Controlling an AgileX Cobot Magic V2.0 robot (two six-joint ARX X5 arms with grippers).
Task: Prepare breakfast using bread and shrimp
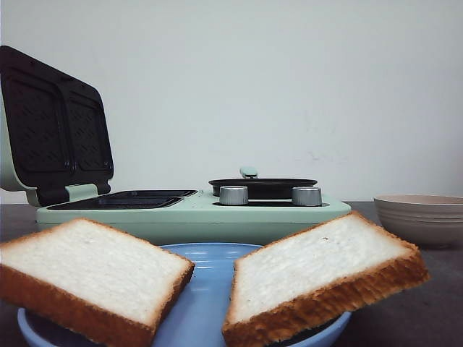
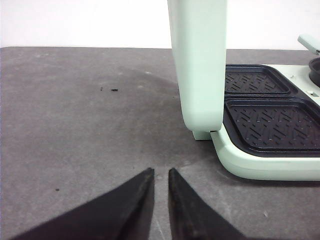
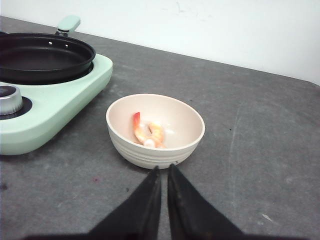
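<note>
One shrimp [image 3: 148,134], right-wrist view only.

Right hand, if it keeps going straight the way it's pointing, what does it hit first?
Most likely the cream bowl holding the shrimp. It sits directly ahead of the right hand, with only a short stretch of bare table between, though depth is hard to judge.

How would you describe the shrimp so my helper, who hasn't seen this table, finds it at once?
Start at the mint-green breakfast maker with its black frying pan. Just off the pan end stands a cream ribbed bowl. The shrimp lies inside it: a small curled pinkish piece with a red-orange tail, the only thing in the bowl, unlike the bread slices on the blue plate.
</note>
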